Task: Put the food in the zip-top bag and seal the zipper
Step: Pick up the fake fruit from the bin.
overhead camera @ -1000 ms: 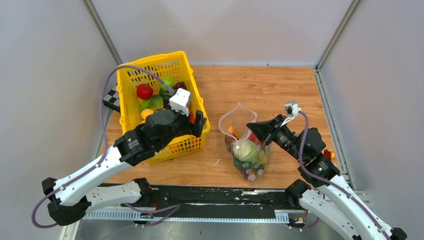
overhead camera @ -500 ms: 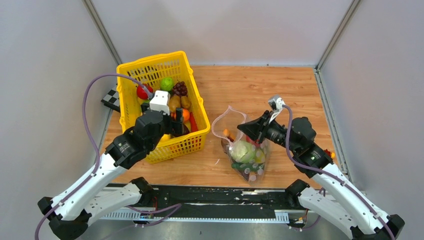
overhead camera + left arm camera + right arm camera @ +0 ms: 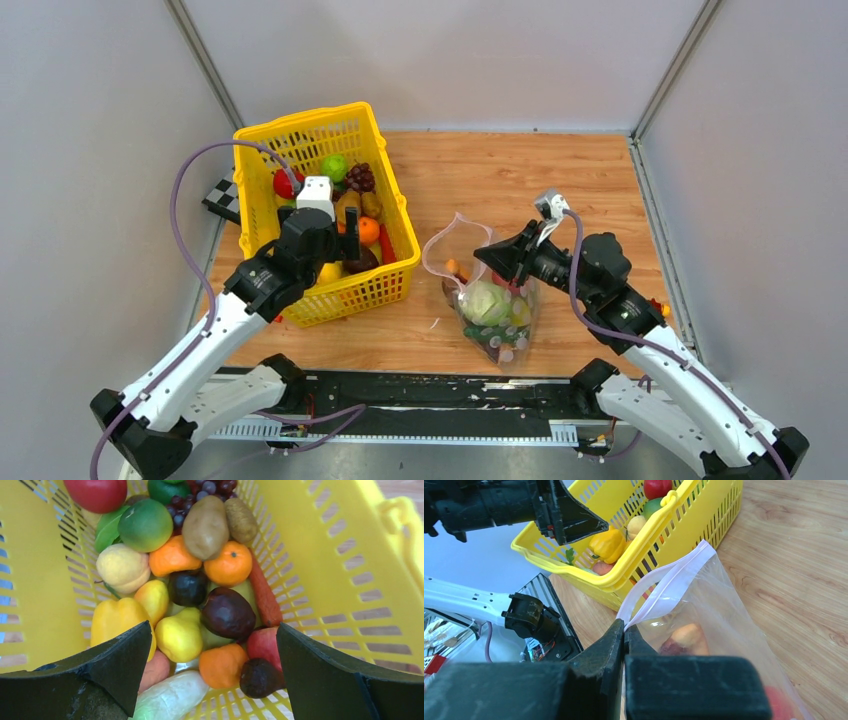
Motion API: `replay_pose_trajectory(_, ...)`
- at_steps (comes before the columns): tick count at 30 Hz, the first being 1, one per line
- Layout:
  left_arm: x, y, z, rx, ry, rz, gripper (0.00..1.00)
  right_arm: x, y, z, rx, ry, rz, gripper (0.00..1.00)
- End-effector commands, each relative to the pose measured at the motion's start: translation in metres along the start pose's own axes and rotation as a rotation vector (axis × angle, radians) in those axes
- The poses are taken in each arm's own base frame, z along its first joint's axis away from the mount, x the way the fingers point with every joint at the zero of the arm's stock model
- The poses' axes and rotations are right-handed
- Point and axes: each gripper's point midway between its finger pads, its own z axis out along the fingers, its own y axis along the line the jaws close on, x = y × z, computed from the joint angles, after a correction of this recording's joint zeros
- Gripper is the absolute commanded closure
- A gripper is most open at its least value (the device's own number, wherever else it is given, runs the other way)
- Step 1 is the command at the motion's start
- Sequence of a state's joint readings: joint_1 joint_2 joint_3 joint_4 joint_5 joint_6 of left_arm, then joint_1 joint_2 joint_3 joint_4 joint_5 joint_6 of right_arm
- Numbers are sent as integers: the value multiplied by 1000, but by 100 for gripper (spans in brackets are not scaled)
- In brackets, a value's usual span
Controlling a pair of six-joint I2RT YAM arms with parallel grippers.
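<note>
The clear zip-top bag [image 3: 490, 300] lies mid-table with a green cabbage [image 3: 487, 301] and other food inside; its mouth stands open toward the basket. My right gripper [image 3: 489, 258] is shut on the bag's pale pink zipper edge [image 3: 674, 577], holding it up. My left gripper [image 3: 349, 243] hangs open and empty above the yellow basket [image 3: 395, 205], over toy food: a yellow pepper [image 3: 117, 621], yellow pear [image 3: 179, 636], dark eggplant [image 3: 228, 614], oranges, a potato and a red tomato [image 3: 97, 492].
The basket's walls [image 3: 345, 580] are below my left fingers [image 3: 117, 662]. A checkered marker [image 3: 222, 198] lies left of the basket. Small orange-red blocks [image 3: 660, 308] sit by the right arm. Grey walls bound the wooden table [image 3: 520, 180].
My left gripper has moved from the basket's near right rim leftward and down, over the food. My right gripper moved the bag's edge a little leftward, then held still.
</note>
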State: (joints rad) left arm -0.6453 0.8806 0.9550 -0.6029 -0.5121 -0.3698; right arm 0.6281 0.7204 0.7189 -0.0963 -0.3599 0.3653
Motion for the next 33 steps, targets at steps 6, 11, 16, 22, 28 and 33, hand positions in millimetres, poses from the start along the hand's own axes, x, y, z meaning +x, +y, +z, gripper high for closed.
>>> replay_pose_trajectory(6,-1,24,13,-74,-17,-152,0,-23,10,-5,-36,-103,-57,100)
replay_pose_trajectory(11,14,26,23,-64,30,-175,0,-20,8,-4,-33,-96,-67,100)
replay_pose_trajectory(16,34,34,35,-103,79,-192,0,-22,6,-4,-22,-96,-83,100)
replay_pose_trajectory(22,28,32,38,-81,58,-229,0,-22,5,-7,-10,-96,-103,99)
replay_pose_trajectory(28,31,31,40,-79,57,-233,0,-22,4,-7,-7,-97,-103,99)
replay_pose_trajectory(33,35,33,49,-102,75,-243,0,-23,5,-8,-8,-100,-100,99)
